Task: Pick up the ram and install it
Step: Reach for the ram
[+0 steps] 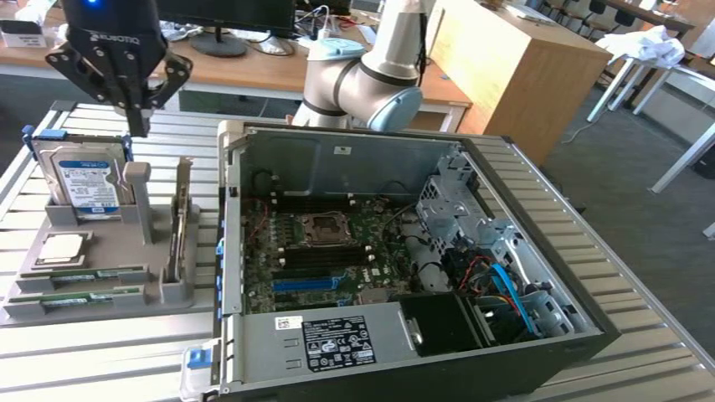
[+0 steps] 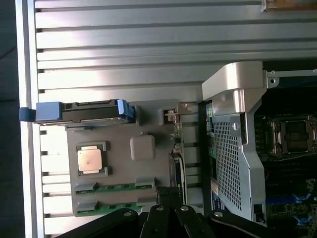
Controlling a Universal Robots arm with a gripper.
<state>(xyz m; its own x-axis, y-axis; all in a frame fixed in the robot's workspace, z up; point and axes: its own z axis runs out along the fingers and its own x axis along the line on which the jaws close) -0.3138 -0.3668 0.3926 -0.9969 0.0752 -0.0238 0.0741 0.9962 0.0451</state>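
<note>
Claw [image 1: 140, 126]: clenched, fingertips drawn to a point, nothing held. It hangs in the air above the grey tray [image 1: 123, 243], touching nothing. From the wrist view, its dark tips [image 2: 168, 194] sit over the tray [image 2: 124, 166].
Claw position: in the exterior view it is above the tray's hard-drive end. The exact spot over the tray cannot be told.
Ram [image 1: 95, 274] [image 2: 115, 187]: green stick standing on its long edge in a slot at the tray end opposite the hard drive, untouched.
Second ram stick [image 1: 84, 295] [image 2: 111, 206]: on its long edge in the neighbouring slot, parallel, at the tray's outer edge.
Ram to claw: well apart. Both sticks sit low in the tray at the far end from the drive, with the claw high overhead.
Hard drive [image 1: 90, 180] [image 2: 84, 111]: stands upright on edge in the tray, blue label facing the ram end.
Processor chip [image 1: 62, 247] [image 2: 90, 161]: flat on the tray, between the drive and the ram slots.
Upright card [image 1: 179, 226]: on edge along the tray side nearest the computer case.
Computer case [image 1: 335, 163] [image 2: 233, 84]: open, lying just beside the tray, motherboard exposed.
Table [image 1: 100, 360] [image 2: 124, 49]: slatted metal, carrying the tray and the case.
</note>
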